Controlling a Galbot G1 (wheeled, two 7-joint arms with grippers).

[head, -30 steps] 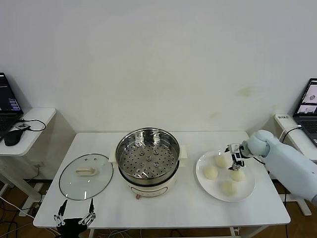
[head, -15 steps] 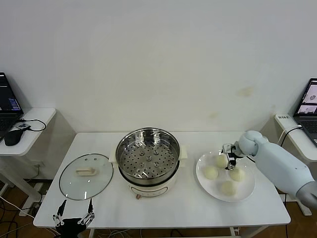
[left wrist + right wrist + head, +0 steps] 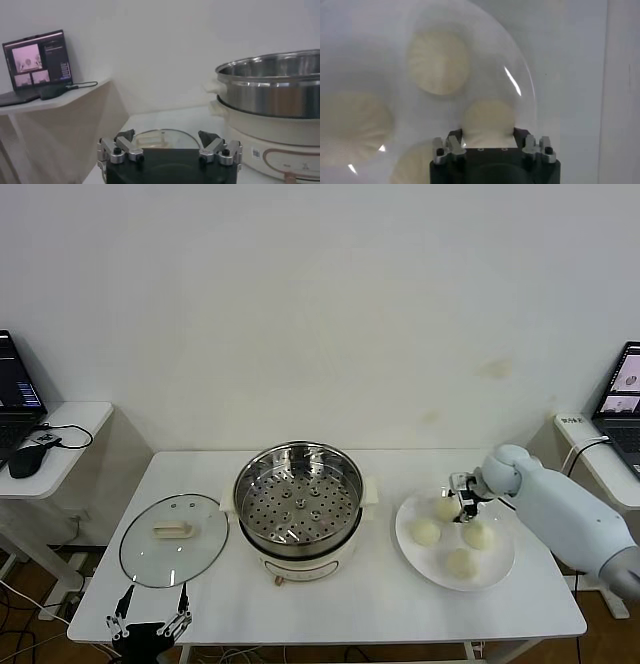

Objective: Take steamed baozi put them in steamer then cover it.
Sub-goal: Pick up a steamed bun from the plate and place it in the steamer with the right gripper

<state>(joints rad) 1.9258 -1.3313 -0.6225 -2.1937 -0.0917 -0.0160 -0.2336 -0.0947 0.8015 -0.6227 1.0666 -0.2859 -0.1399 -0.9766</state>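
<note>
Several cream-white baozi lie on a white plate (image 3: 502, 566) at the table's right. My right gripper (image 3: 462, 502) is down at the plate's far side, its fingers closed against both sides of the rear baozi (image 3: 445, 508), which fills the gap between them (image 3: 488, 117). The other buns (image 3: 439, 62) (image 3: 426, 531) (image 3: 478, 535) lie loose around it. The steel steamer (image 3: 298, 496) stands uncovered at the table's middle with its perforated tray bare. The glass cover (image 3: 173, 539) lies flat to its left. My left gripper (image 3: 150, 617) hangs open at the table's front left edge, short of the cover (image 3: 160, 138).
A side table at the left holds a laptop (image 3: 15, 384) and a black mouse (image 3: 25, 461). Another laptop (image 3: 625, 389) stands on a stand at the right. The steamer's white base (image 3: 270, 135) rises close to my left gripper.
The right gripper has shifted a little left onto the rear baozi and its fingers have closed around it. The left arm has stayed still.
</note>
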